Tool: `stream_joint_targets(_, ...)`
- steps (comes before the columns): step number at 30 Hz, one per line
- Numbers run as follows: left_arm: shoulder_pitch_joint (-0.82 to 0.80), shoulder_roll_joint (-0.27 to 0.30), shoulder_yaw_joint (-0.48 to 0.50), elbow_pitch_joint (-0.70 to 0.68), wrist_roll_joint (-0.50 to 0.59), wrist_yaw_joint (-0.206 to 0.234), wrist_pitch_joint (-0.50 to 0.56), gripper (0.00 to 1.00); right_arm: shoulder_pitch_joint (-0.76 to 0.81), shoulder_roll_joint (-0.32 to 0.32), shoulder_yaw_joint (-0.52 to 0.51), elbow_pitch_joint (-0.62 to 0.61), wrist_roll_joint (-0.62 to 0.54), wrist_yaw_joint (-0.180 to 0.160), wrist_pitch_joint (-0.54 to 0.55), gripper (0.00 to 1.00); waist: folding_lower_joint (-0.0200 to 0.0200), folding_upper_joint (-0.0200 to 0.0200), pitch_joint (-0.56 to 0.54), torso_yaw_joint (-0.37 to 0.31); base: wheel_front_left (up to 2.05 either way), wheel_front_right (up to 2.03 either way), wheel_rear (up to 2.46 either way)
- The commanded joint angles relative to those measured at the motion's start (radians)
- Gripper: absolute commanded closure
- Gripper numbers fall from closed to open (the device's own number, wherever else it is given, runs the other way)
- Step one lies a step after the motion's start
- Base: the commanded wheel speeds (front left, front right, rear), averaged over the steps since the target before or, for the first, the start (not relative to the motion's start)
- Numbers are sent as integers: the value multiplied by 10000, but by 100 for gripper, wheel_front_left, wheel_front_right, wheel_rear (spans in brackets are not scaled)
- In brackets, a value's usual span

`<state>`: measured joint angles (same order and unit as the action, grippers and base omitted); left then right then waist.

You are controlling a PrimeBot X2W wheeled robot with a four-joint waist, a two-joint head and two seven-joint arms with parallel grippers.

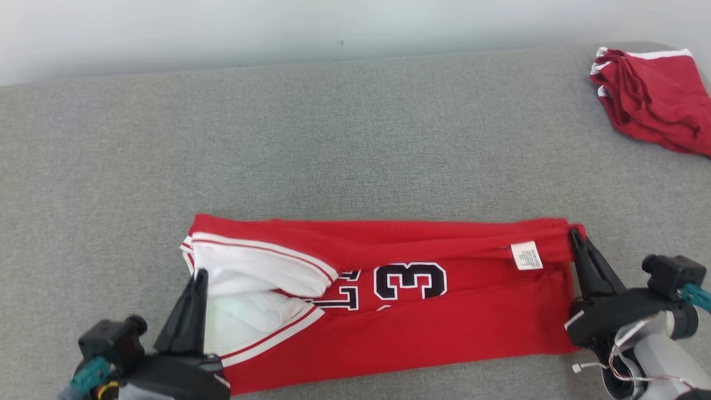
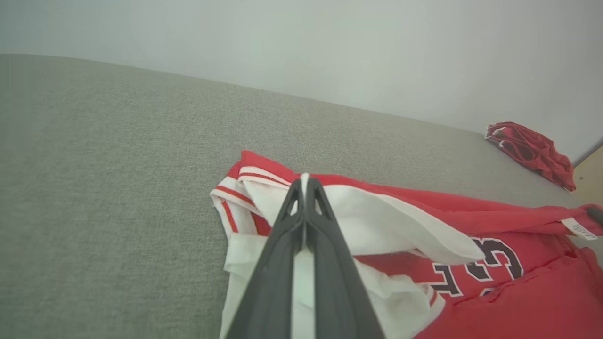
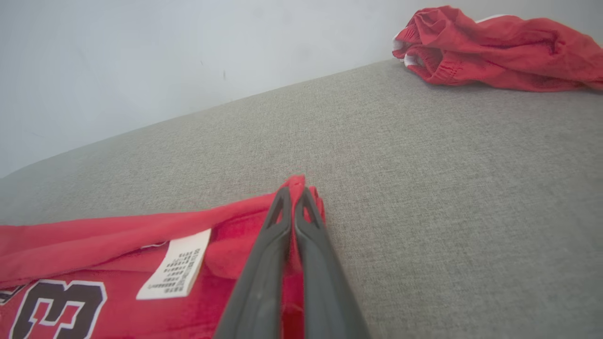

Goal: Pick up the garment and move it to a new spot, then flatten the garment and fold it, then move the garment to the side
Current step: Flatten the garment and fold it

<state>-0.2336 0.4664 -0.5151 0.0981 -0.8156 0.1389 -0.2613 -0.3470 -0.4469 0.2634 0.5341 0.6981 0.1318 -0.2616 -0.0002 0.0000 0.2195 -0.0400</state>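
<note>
The garment (image 1: 422, 316) is a red jersey with white trim and a white-edged black number, folded lengthwise into a long band on the grey surface. My left gripper (image 1: 199, 273) is shut on the white edge at its left end, and white cloth (image 2: 304, 263) shows pinched between the fingers. At the garment's far right corner my right gripper (image 1: 575, 233) is shut on the red hem (image 3: 297, 186), just right of a white care label (image 3: 175, 264). The garment (image 2: 471, 282) lies slack between the two grips.
A second red garment with white trim (image 1: 655, 97) lies bunched at the far right back corner (image 3: 499, 47). The grey cushioned surface (image 1: 333, 139) stretches wide behind the jersey, up to a pale wall (image 1: 278, 28).
</note>
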Motion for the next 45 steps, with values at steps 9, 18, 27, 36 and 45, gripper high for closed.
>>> stream_joint_targets(9,1171,-553,465,280,675,-4,-40,100,1166,181,-463,-577,-5,-28,177,100,2,0,-292,48,0,0,0)
stream_joint_targets(18,1595,-1323,1766,163,2103,-171,-41,0,1460,170,-435,-1253,-177,-28,245,0,2,0,-611,53,0,0,0)
stream_joint_targets(27,2208,-2224,3913,-667,4520,-488,-41,0,1125,160,-979,-392,-606,-28,1030,0,2,0,-859,261,0,0,0)
stream_joint_targets(36,2695,-3149,4851,-636,5872,-1004,-42,0,945,655,-940,1148,-953,-28,1395,0,2,0,-1028,642,0,0,0)
stream_joint_targets(45,2899,-3622,5379,-378,6418,-1542,-42,0,822,974,-593,2035,-902,-29,1645,100,2,0,-1185,705,0,0,0)
